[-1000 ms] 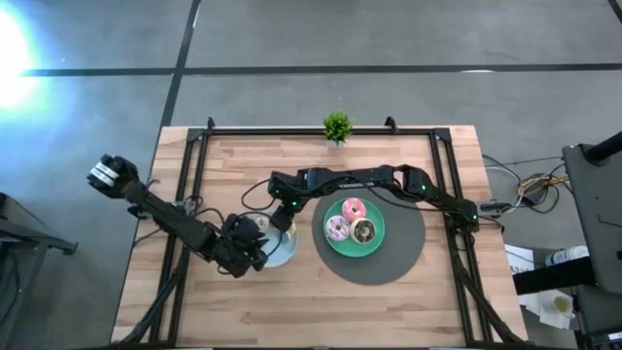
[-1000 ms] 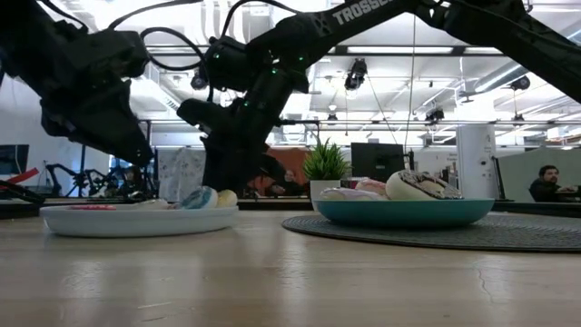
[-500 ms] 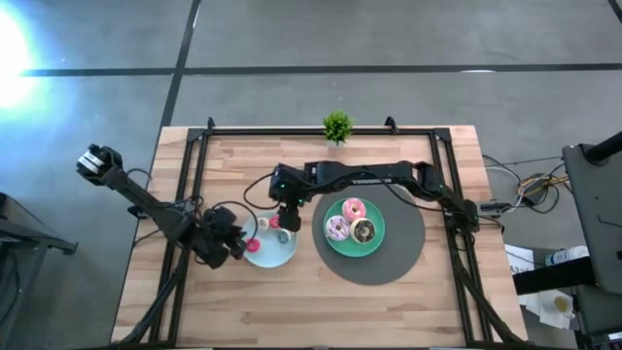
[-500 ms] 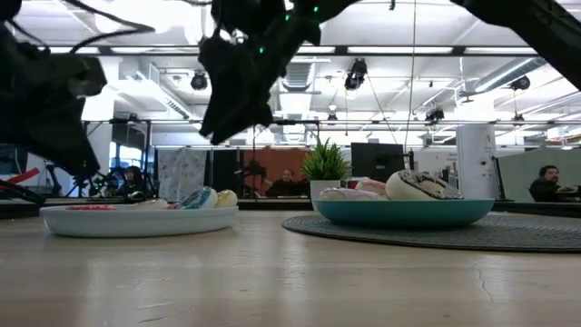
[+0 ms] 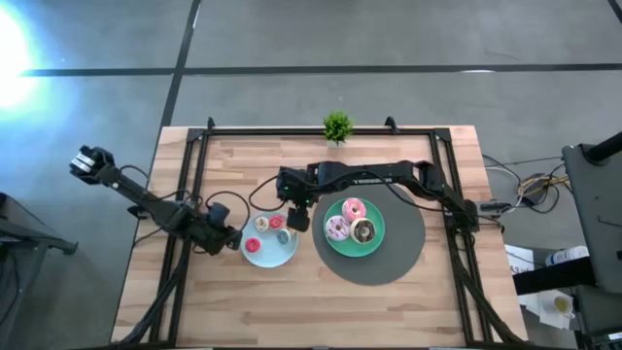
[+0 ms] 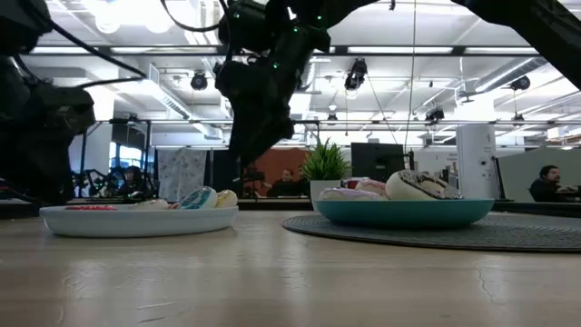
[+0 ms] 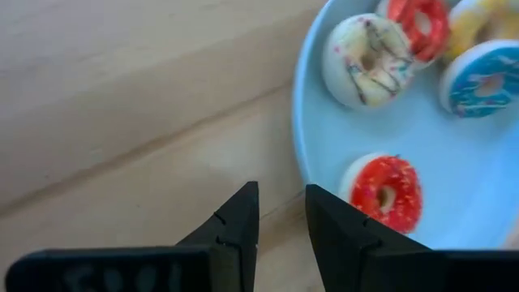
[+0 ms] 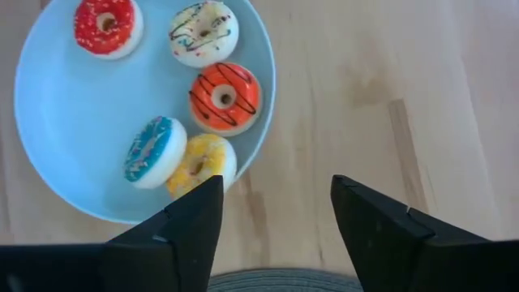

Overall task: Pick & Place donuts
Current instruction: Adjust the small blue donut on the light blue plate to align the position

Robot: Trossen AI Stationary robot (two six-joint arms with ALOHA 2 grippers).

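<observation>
On the pale wood-plank worktop (image 5: 389, 301), the left pincer (image 5: 229, 238) sits just off the round light-blue plate's (image 5: 255, 258) rim, fingers a narrow gap apart, gripping nothing; a second ago it reached over the plate. The plate holds five glossy ring-shaped mini donuts (image 8: 188, 93): red, white, orange, blue, yellow. The right pincer (image 5: 297, 218), fingers spread wide and empty, has risen beside the plate. Rightward, a green plate (image 5: 374, 245) on a dark round mat (image 5: 408, 258) carries three larger iced donuts (image 5: 351, 223).

Blue plate (image 7: 324, 146) cut off in left wrist view.
</observation>
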